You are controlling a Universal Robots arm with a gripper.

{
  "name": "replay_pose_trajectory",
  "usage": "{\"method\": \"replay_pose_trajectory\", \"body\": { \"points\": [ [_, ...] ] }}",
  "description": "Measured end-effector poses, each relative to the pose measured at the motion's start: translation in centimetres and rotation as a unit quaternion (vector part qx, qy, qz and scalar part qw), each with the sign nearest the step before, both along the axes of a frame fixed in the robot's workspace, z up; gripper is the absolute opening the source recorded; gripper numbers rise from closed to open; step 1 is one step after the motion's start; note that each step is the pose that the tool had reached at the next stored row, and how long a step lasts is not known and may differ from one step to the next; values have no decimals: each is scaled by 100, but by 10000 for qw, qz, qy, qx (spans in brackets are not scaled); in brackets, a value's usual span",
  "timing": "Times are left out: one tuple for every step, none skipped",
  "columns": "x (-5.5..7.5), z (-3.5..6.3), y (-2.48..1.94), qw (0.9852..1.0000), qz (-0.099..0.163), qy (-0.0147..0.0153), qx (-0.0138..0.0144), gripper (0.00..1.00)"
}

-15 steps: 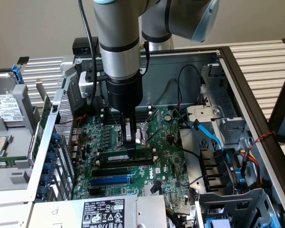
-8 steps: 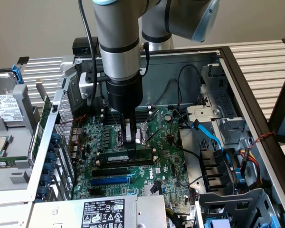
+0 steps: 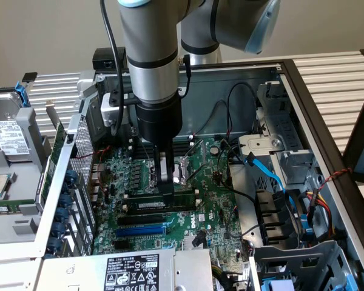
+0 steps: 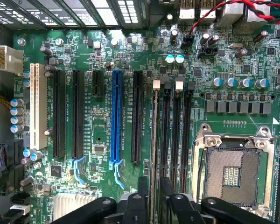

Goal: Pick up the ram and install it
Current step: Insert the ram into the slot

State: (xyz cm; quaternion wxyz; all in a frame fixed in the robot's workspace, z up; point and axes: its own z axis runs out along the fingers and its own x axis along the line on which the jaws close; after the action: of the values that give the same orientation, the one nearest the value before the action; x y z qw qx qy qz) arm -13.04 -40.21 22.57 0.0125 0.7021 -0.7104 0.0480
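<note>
Currently, my arm stands vertical over the motherboard [image 3: 211,197], wrist pointing straight down. My claw [image 3: 165,183] is slightly parted, one finger on either side of the ram [image 3: 161,205], neither visibly pressing it. The ram sits on edge in the outermost memory slot, on the blue expansion slot's [image 4: 115,116] side. The CPU socket [image 4: 233,172] lies just beside the other black memory slots [image 4: 176,135].

Green motherboard [image 4: 84,60] seen face-on. The ram [image 4: 155,130] stands edge-on in the memory slot farthest from the CPU socket [image 4: 231,170]. The gripper [image 4: 154,185] straddles it, fingers [image 4: 143,189] parted, one on each side. Blue expansion slot [image 4: 115,116] nearby, white slot [image 4: 37,105] well beyond.
</note>
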Motion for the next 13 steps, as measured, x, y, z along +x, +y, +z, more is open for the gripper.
{"method": "replay_pose_trajectory", "body": {
  "points": [
    [-2,1,0,10000,0,1,0,27],
    [-5,7,-1,10000,0,4,-1,27],
    [-7,13,-1,10000,0,6,0,27],
    [-10,22,-1,10000,0,10,0,27],
    [-13,35,-1,10000,0,15,1,27],
    [-15,51,-1,10000,0,20,2,27],
    [-17,66,-1,10000,0,25,3,27],
    [-19,81,-1,10000,0,30,3,27],
    [-21,93,-1,10000,0,35,3,27],
    [-22,106,-1,10000,0,40,3,27],
    [-23,116,-1,10000,0,45,3,27],
    [-24,127,-1,10000,0,50,3,27],
    [-25,138,-1,10000,0,56,2,27]
  ]
}}
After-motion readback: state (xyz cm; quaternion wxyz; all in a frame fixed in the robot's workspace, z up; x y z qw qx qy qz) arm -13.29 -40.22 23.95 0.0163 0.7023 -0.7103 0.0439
